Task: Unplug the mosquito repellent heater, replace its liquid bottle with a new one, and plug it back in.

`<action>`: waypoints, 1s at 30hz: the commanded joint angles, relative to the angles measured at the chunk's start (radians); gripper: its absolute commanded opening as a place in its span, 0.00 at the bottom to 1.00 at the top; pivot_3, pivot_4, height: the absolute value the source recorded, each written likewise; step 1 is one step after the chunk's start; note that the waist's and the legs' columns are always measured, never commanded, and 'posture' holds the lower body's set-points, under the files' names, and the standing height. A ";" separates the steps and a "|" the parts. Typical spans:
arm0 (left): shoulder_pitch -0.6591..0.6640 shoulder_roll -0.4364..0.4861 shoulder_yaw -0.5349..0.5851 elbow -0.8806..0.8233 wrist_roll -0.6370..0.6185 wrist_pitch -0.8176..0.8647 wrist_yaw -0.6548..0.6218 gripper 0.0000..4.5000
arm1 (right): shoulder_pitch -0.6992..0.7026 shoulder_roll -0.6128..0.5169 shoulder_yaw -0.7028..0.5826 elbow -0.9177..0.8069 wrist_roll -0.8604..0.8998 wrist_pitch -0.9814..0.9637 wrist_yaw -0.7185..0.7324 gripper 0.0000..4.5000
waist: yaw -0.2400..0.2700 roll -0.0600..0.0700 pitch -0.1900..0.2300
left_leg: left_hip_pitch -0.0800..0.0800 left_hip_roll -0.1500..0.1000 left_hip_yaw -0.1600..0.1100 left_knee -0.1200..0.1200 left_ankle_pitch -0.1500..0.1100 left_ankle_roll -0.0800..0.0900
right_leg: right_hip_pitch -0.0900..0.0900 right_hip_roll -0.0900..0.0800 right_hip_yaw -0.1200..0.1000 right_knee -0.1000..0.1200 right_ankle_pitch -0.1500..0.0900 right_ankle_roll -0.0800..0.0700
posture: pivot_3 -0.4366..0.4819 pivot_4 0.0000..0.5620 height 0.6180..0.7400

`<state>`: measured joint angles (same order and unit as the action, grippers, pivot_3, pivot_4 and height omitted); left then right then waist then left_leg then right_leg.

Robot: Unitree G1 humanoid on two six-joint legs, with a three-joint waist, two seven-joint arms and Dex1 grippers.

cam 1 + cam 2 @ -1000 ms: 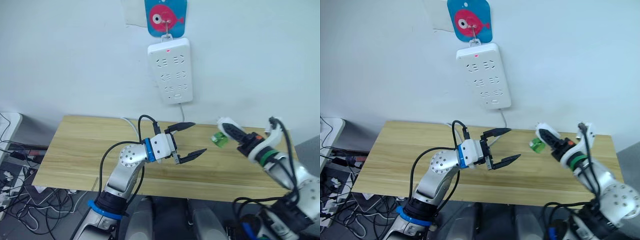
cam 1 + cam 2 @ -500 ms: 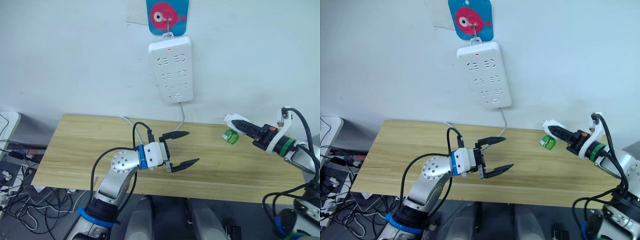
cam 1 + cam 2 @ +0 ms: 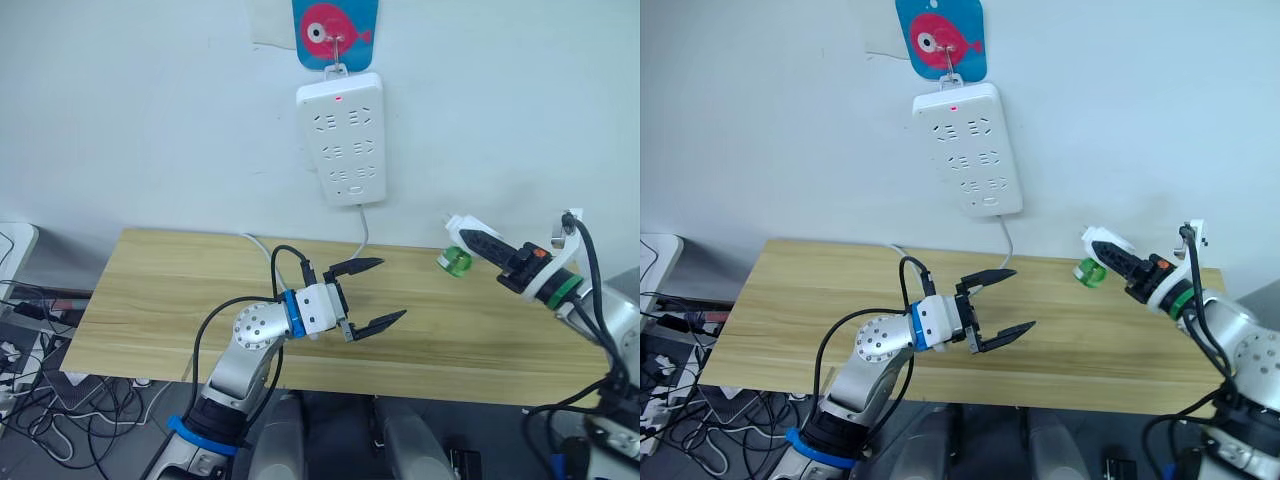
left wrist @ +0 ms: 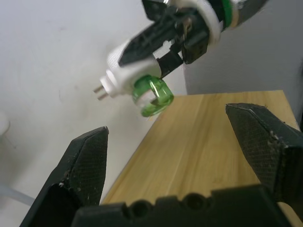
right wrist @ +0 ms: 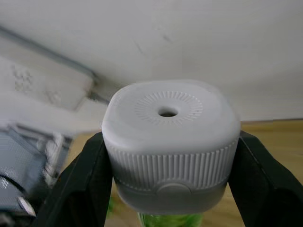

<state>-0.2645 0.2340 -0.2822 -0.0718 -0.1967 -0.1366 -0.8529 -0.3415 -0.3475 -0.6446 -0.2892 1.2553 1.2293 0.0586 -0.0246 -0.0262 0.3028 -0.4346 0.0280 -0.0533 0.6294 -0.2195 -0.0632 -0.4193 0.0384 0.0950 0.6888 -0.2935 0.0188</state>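
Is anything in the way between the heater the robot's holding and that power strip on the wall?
Nothing visible. The right gripper holds the heater in the air, right of the power strip, with bare wall between them.

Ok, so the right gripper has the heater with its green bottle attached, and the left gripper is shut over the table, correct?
Not quite. The left gripper is open over the table, as the left eye view shows. The rest holds: the right gripper is shut on the heater, with its green bottle attached.
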 commanded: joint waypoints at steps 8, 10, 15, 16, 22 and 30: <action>-0.034 -0.084 -0.017 0.035 0.040 -0.088 0.084 1.00 | 0.149 0.053 0.139 -0.261 0.510 -0.333 -0.540 0.65 | -0.003 0.000 0.000 | -0.001 -0.001 0.000 0.000 0.000 0.001 | 0.000 0.000 0.000 0.000 -0.002 0.003 | 0.54 0.53 1.00; -0.043 -0.097 -0.021 0.054 0.047 -0.107 0.092 1.00 | 0.162 0.046 0.176 -0.285 0.540 -0.388 -0.574 0.65 | -0.003 0.000 0.000 | 0.000 -0.001 0.000 0.000 0.001 0.001 | 0.000 0.000 -0.001 0.000 -0.002 0.003 | 0.54 0.53 1.00; -0.072 -0.130 -0.030 0.100 0.060 -0.139 0.108 1.00 | 0.180 0.017 0.250 -0.319 0.572 -0.493 -0.613 0.65 | -0.005 0.000 0.000 | 0.000 -0.001 0.000 0.001 0.001 0.001 | 0.000 0.000 -0.001 0.002 -0.003 0.005 | 0.53 0.53 1.00; -0.076 -0.136 -0.033 0.108 0.063 -0.144 0.112 1.00 | 0.184 0.010 0.263 -0.325 0.576 -0.510 -0.615 0.65 | -0.005 0.000 0.000 | 0.000 -0.001 0.000 0.001 0.001 0.001 | 0.000 0.001 0.000 0.002 -0.003 0.005 | 0.53 0.53 1.00; -0.117 -0.178 -0.039 0.180 0.088 -0.185 0.148 1.00 | 0.209 -0.017 0.327 -0.361 0.591 -0.596 -0.630 0.65 | -0.004 0.000 0.000 | 0.000 -0.001 0.000 0.001 0.001 0.001 | 0.000 0.001 -0.001 0.002 -0.002 0.005 | 0.52 0.53 1.00; -0.133 -0.201 -0.041 0.208 0.106 -0.219 0.173 1.00 | 0.238 -0.049 0.375 -0.393 0.591 -0.673 -0.631 0.65 | -0.005 0.000 0.000 | 0.001 -0.001 0.000 0.001 0.002 0.001 | 0.000 0.001 -0.001 0.003 -0.002 0.004 | 0.51 0.52 1.00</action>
<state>-0.3983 0.0428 -0.3126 0.1551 -0.0928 -0.3323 -0.6868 -0.1069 -0.3864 -0.2699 -0.6252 1.8275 0.5802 -0.5776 -0.0292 -0.0265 0.3027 -0.4342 0.0268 -0.0536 0.6305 -0.2178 -0.0617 -0.4194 0.0389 0.0945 0.6921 -0.2952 0.0223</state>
